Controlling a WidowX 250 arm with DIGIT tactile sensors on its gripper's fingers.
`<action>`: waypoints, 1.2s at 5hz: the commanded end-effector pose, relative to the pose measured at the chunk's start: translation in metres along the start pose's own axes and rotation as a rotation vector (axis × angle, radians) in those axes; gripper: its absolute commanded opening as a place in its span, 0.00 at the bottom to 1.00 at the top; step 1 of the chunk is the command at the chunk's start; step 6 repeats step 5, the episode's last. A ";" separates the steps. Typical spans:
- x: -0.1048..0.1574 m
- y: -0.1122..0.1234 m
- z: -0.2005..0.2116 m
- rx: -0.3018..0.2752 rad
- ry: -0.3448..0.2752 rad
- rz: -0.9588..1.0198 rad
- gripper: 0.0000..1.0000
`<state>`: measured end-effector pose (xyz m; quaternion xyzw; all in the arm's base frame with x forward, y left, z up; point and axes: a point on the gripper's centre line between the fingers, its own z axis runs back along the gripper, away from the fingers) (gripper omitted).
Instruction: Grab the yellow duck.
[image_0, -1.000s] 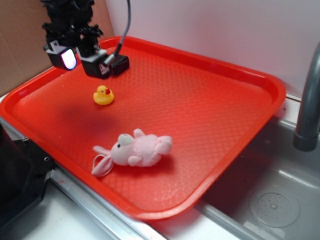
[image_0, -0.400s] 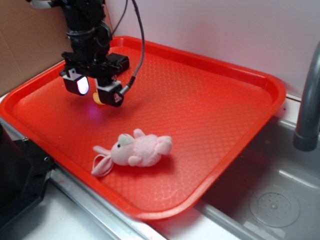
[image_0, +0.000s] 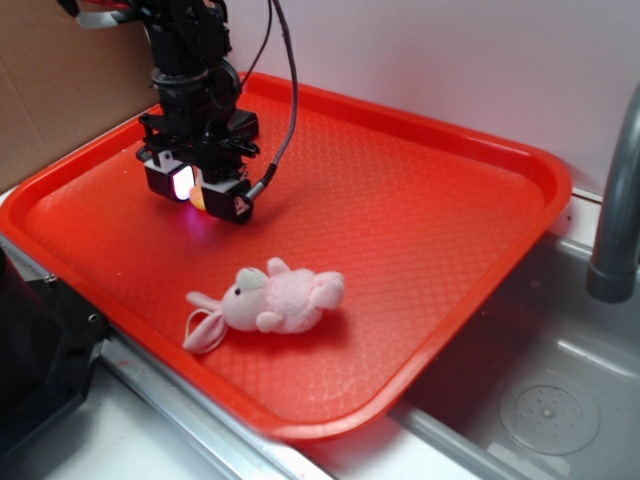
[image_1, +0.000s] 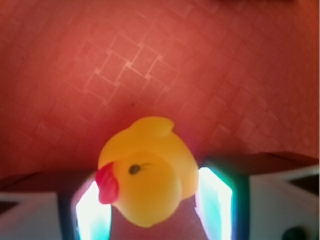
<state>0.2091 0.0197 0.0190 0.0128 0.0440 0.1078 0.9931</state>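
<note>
The yellow duck (image_0: 197, 196) sits on the red tray (image_0: 420, 200) near its back left, mostly hidden by my gripper (image_0: 198, 203), which has come down around it. In the wrist view the duck (image_1: 145, 175) fills the space between the two lit fingers, red beak towards the left finger (image_1: 92, 212), its body close to the right finger (image_1: 215, 200). The gripper (image_1: 150, 212) is open, its fingers straddling the duck, and no squeeze shows.
A pink plush bunny (image_0: 275, 300) lies on the tray's front part. A black block (image_0: 242, 124) sits behind the gripper near the tray's back rim. A grey faucet (image_0: 615, 200) and the sink basin (image_0: 540, 400) are to the right.
The gripper has dropped from above the duck down onto the tray, so that its fingers now stand on either side of the duck. The finger gap looks unchanged.
</note>
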 end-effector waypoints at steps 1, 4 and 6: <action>0.002 0.004 0.044 0.029 -0.093 0.037 0.00; -0.019 -0.009 0.181 -0.132 -0.204 0.048 0.00; -0.010 0.000 0.176 -0.103 -0.170 0.033 0.00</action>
